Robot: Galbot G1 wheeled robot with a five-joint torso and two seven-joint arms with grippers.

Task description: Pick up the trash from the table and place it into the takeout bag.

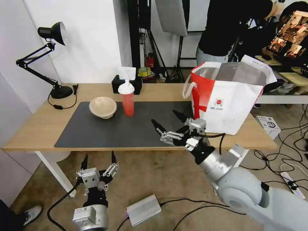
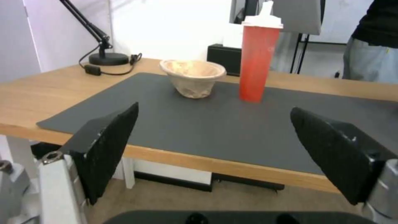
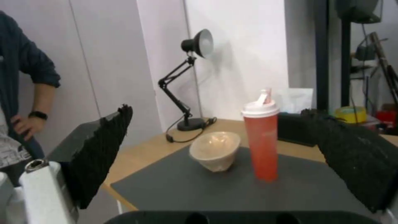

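Observation:
Two pieces of trash stand on the dark mat (image 1: 96, 131) of the table (image 1: 32, 128): a beige paper bowl (image 1: 103, 107) (image 2: 193, 77) (image 3: 215, 150) and, beside it, a tall red cup with a white lid (image 1: 128, 99) (image 2: 257, 59) (image 3: 262, 143). The white and red takeout bag (image 1: 229, 96) stands open at the table's right end. My right gripper (image 1: 164, 116) (image 3: 217, 109) hovers open and empty over the mat's front right part, just left of the bag. My left gripper (image 1: 99, 154) (image 2: 214, 108) is open and empty below the table's front edge.
A black desk lamp (image 1: 51, 35) stands at the table's back left and a black tissue box (image 1: 126, 84) sits behind the cup. On the floor lie a silver box (image 1: 143, 210), cables and a white carton (image 1: 269, 125). People stand behind the table.

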